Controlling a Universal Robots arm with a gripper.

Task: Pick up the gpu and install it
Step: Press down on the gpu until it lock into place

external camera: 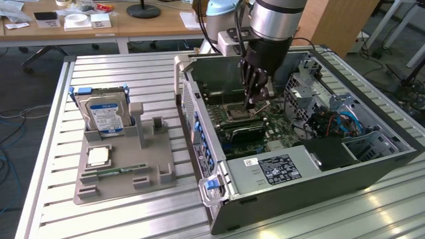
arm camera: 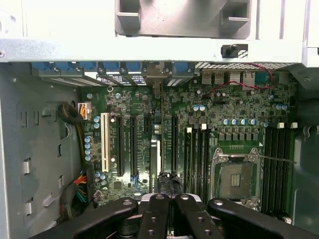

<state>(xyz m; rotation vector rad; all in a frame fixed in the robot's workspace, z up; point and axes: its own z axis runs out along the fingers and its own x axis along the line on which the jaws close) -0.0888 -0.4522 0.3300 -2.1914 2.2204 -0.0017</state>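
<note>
One arm: the gripper (external camera: pixel 251 105) reaches down into the open computer case (external camera: pixel 299 184), at the centre of the exterior frame, just above the motherboard (external camera: pixel 279 124).
Fingers: pressed together, with no gap visible between the black fingertips; the wrist view shows the gripper (arm camera: pixel 169 199) the same way.
Gpu location: the gpu (external camera: pixel 249 133) is already inside the case, a dark card standing on the board just below the fingertips in the exterior frame. In the wrist view the gpu (arm camera: pixel 155 159) appears edge-on, running along an expansion slot towards the rear bracket openings.
Contact: the fingertips hover clear above the board. They do not touch the card.
Step in hand: judged to be seating the card in its slot.
Doing it well: push straight down along the slot line and keep the card upright. Its bracket end should meet the rear opening squarely, because a tilt could jam the edge connector.
Hazards: the CPU socket (arm camera: pixel 234 181) and the neighbouring slots lie close by, so sideways drift is best avoided.
Elsewhere: the hard drive (external camera: pixel 106 117) and memory stick (external camera: pixel 123 170) sit on the grey fixture (external camera: pixel 159 186) at the left of the exterior frame, well apart from the work.
</note>
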